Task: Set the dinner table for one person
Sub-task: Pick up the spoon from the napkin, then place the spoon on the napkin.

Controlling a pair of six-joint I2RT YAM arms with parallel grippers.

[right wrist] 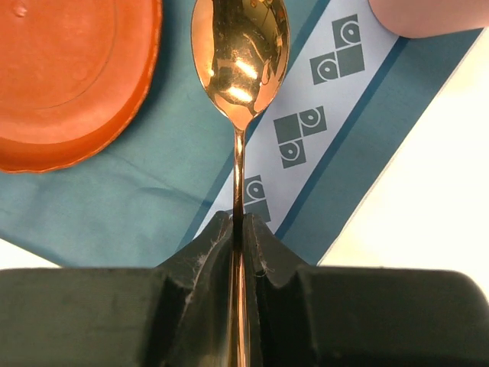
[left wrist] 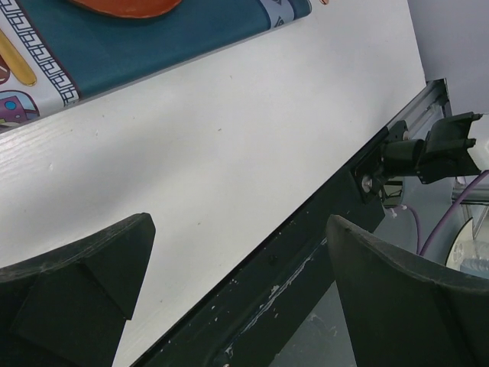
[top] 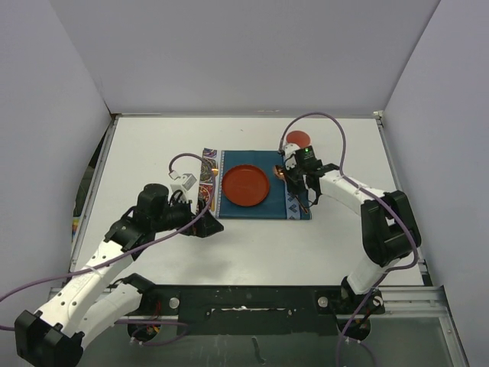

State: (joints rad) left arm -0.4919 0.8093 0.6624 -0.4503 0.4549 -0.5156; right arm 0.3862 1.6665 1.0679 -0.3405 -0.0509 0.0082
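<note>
A pale back wall (top: 229,53) is meeting the far edge of the white table (top: 145,145), while a left wall (top: 42,115) and a right wall (top: 447,92), equally plain, are slanting along its sides. Soft, even light is falling from above, leaving only faint shadows on the top. Thin metal edging (top: 244,115) is running round the table, and a black rail (top: 252,294), scuffed with white flecks, is lying along its near edge. A grey surface (top: 412,340) is showing below it.

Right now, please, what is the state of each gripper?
Left gripper: open, holding nothing.
Right gripper: closed on the gold spoon.
</note>
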